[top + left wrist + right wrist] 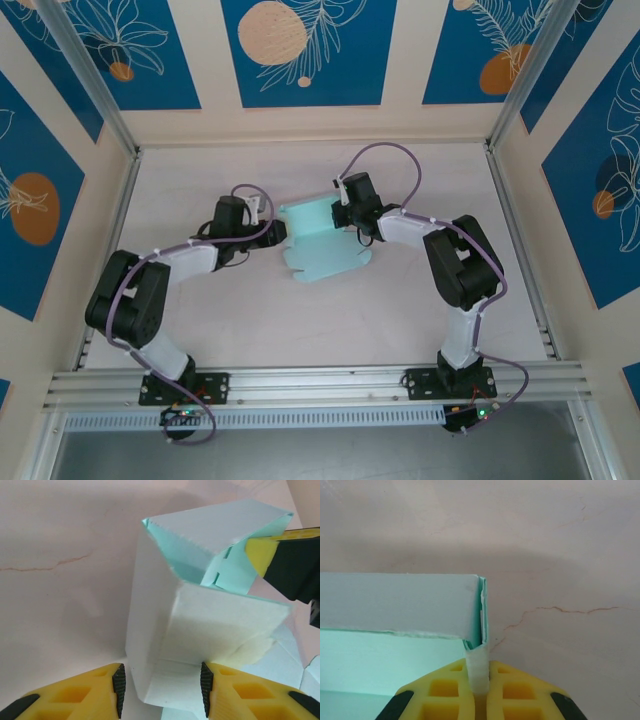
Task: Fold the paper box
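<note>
Toward the far middle of the pale pinkish tabletop [300, 330], your pale light-blue thin-card paper box [322, 250] sits half-made between the two arms, with its far part stood up into walls and its near part lying flat with the tabs out. The right pincer [480, 672] is clamped shut on a thin tab at the corner of an upright wall. My guess is that's to pin the corner so the wall doesn't flop while the other side gets worked. The left pincer [162, 682] has its jaws apart, straddling a folded-up panel. One black pad [205, 685] looks to touch the card and the other looks just off it, so I wouldn't call that a grip. The overhead view gives you the layout and the flat flaps left to do, but hides both pinch points. The right wrist view shows the bite on the tab, and the left wrist view shows the slotted seam inside the raised corner.
</note>
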You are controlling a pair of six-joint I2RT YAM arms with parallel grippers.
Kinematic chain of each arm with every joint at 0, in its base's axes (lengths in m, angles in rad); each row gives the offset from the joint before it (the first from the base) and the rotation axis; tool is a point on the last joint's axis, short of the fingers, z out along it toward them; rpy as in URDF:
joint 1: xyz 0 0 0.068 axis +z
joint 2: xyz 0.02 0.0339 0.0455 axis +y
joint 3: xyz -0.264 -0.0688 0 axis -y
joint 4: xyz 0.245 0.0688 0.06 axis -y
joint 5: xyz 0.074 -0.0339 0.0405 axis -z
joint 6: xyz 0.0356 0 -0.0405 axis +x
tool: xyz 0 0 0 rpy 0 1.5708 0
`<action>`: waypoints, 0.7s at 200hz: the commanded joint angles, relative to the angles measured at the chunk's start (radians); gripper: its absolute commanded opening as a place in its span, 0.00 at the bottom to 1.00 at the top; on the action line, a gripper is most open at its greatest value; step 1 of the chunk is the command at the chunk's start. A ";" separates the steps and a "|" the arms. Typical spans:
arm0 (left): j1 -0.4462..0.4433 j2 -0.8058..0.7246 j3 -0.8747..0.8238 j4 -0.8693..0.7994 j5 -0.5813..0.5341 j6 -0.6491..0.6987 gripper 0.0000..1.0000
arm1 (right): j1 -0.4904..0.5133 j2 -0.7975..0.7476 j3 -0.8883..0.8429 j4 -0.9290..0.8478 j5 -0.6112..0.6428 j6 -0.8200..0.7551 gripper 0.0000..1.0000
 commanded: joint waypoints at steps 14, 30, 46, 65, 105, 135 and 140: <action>-0.009 -0.004 0.003 -0.028 -0.010 0.032 0.44 | 0.012 0.005 0.031 0.005 -0.028 0.013 0.00; -0.010 0.031 0.026 -0.021 -0.015 0.038 0.42 | 0.016 0.005 0.030 0.005 -0.028 0.014 0.00; -0.010 0.062 0.048 -0.004 -0.005 0.038 0.41 | 0.021 0.002 0.031 0.004 -0.029 0.015 0.00; -0.013 0.079 0.068 0.012 0.002 0.033 0.40 | 0.023 -0.003 0.026 0.003 -0.026 0.012 0.00; -0.024 0.090 0.088 0.007 -0.011 0.036 0.47 | 0.028 -0.011 0.023 0.001 -0.021 0.012 0.00; -0.037 0.101 0.103 -0.038 -0.085 0.044 0.47 | 0.037 -0.018 0.037 -0.031 -0.002 0.029 0.00; -0.042 0.100 0.107 -0.051 -0.107 0.048 0.46 | 0.040 -0.020 0.040 -0.043 0.008 0.033 0.00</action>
